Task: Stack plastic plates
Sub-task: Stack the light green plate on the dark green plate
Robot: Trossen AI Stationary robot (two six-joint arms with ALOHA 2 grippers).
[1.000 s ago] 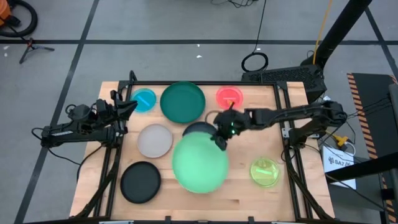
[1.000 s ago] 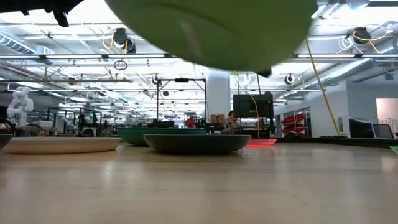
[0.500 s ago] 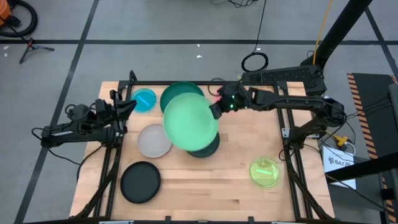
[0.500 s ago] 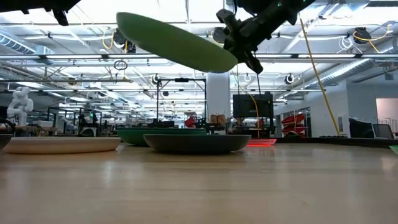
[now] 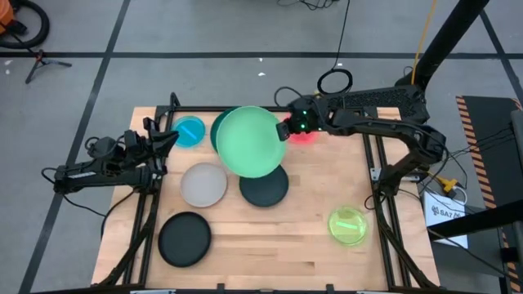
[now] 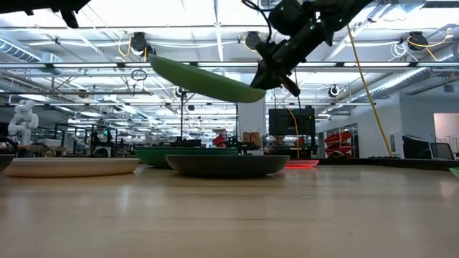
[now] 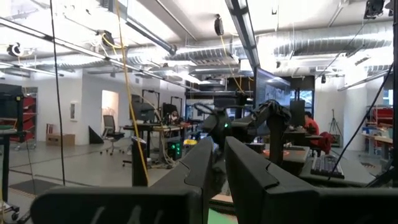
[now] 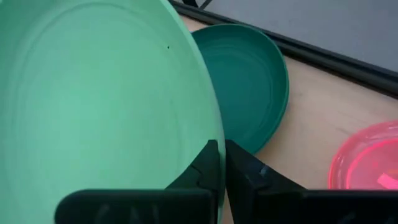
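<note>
My right gripper (image 5: 286,131) is shut on the large mint green plate (image 5: 250,142), held in the air above the large dark green plate (image 5: 216,131) near the table's far edge. In the low view the mint plate (image 6: 206,79) hangs tilted, well above the dark green plate (image 6: 185,153), which rests flat on the table. The right wrist view shows the mint plate (image 8: 106,106) over the dark green one (image 8: 252,87). My left gripper (image 5: 172,137) waits slightly open at the table's left edge, touching nothing. My right gripper pinches the mint green plate by its rim (image 8: 216,134) on the plate's right side, one finger (image 8: 205,165) over the inner face and one (image 8: 244,168) under it. It comes from the table's right, slanting down. The plate is lifted clear and tilted, its free side higher.
A small blue plate (image 5: 189,131) lies left of the dark green one and a small pink plate (image 5: 306,136) right of it, under my right gripper. A grey plate (image 5: 203,184), two black plates (image 5: 264,187) (image 5: 185,238) and a yellow-green plate (image 5: 349,225) lie nearer.
My right gripper has carried the mint green plate from the table's middle toward the far edge and somewhat left, over the dark green plate. The black plate that it covered shows again. The gripper has stayed shut on the rim.
</note>
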